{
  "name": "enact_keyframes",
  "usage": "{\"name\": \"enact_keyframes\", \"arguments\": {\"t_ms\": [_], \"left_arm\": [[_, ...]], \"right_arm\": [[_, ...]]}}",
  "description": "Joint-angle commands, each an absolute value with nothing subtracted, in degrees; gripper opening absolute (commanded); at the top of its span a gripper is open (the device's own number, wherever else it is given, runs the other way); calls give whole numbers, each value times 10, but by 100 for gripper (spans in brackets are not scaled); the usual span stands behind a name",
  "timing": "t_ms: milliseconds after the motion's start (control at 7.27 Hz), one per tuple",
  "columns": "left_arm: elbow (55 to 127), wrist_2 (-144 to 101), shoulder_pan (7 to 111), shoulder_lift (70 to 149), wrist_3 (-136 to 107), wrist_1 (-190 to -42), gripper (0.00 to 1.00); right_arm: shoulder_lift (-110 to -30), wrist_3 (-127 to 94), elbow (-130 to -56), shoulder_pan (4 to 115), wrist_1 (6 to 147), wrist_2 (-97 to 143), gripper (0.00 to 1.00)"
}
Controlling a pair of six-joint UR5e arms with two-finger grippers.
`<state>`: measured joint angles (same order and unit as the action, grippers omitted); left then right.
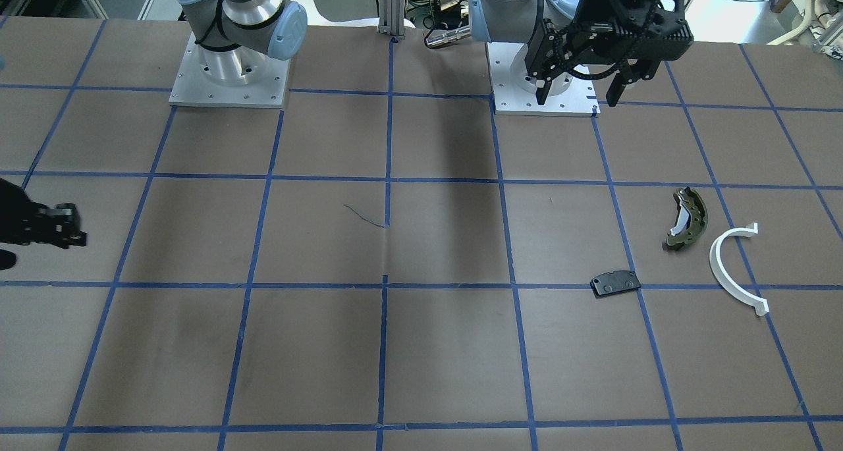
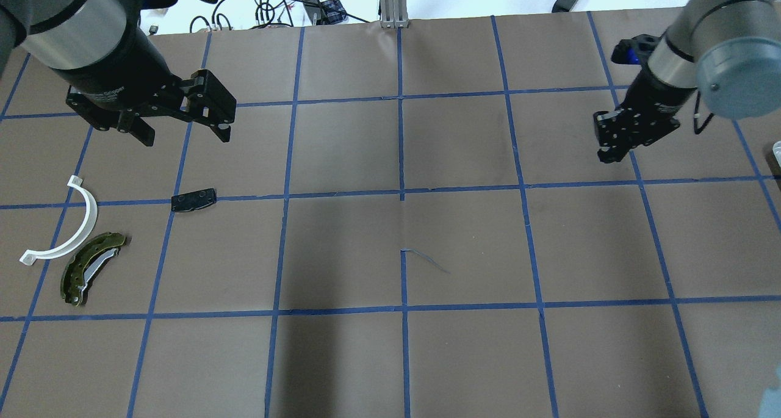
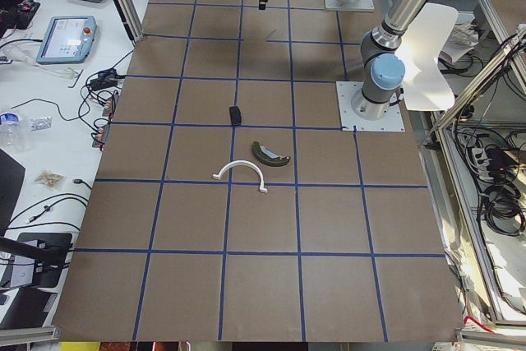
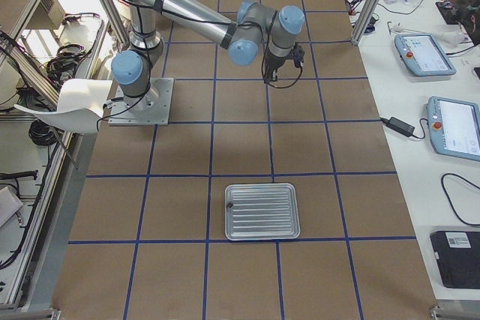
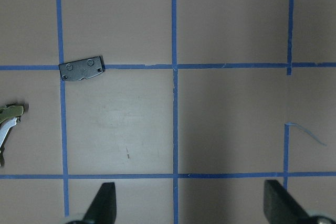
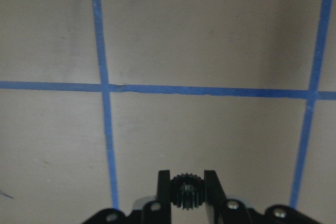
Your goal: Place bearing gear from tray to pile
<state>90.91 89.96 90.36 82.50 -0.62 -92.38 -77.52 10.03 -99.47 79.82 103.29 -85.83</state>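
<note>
Bearing gear (image 6: 188,192): small, black, toothed. You will find it pinched between the two fingers of the right claw (image 2: 609,154), which is closed down to the gear's width; the claw hangs over the brown, blue-taped tabletop (image 2: 464,247), on the robot's right side, well apart from the pile.

Tray (image 4: 262,211): ribbed silver metal, flat on the tabletop; you see it only in the right-end view, well apart from the right claw and nearer that camera; one small dark item lies by a corner, too small to identify.

Left claw (image 2: 183,134): spread wide, holding nothing; fingers point down, raised above the tabletop, near the pile.

Pile, three loose parts on the robot's left side, none touching another:
- brake shoe (image 2: 91,268): olive green, curved, lying flat; pale lining along its inner edge;
- plastic arc (image 2: 93,213): white, semicircular, just beside the brake shoe, on the side nearer the tabletop's left end;
- pad plate (image 2: 194,199): small, flat, black, lying on a blue tape line; you will see it nearest the left claw, set a little apart from the other two.
</note>
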Motion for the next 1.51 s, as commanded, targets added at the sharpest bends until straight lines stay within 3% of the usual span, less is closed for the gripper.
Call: {"name": "enact_keyframes", "arguments": {"t_ms": [0, 550, 1101, 1239, 1376], "left_arm": [[910, 899, 904, 824, -6, -924, 100], [910, 900, 904, 824, -6, -924, 100], [909, 899, 904, 824, -6, -925, 100], [909, 899, 904, 824, -6, -925, 100], [910, 900, 904, 824, -6, -924, 100]], "right_arm": [[-761, -119, -1013, 936, 1102, -835, 0], [-658, -371, -1028, 1107, 1305, -831, 0], [-616, -416, -1027, 1160, 1330, -782, 0], [-608, -418, -1026, 1164, 1357, -783, 15], [-609, -419, -1021, 1163, 1358, -786, 67]]}}
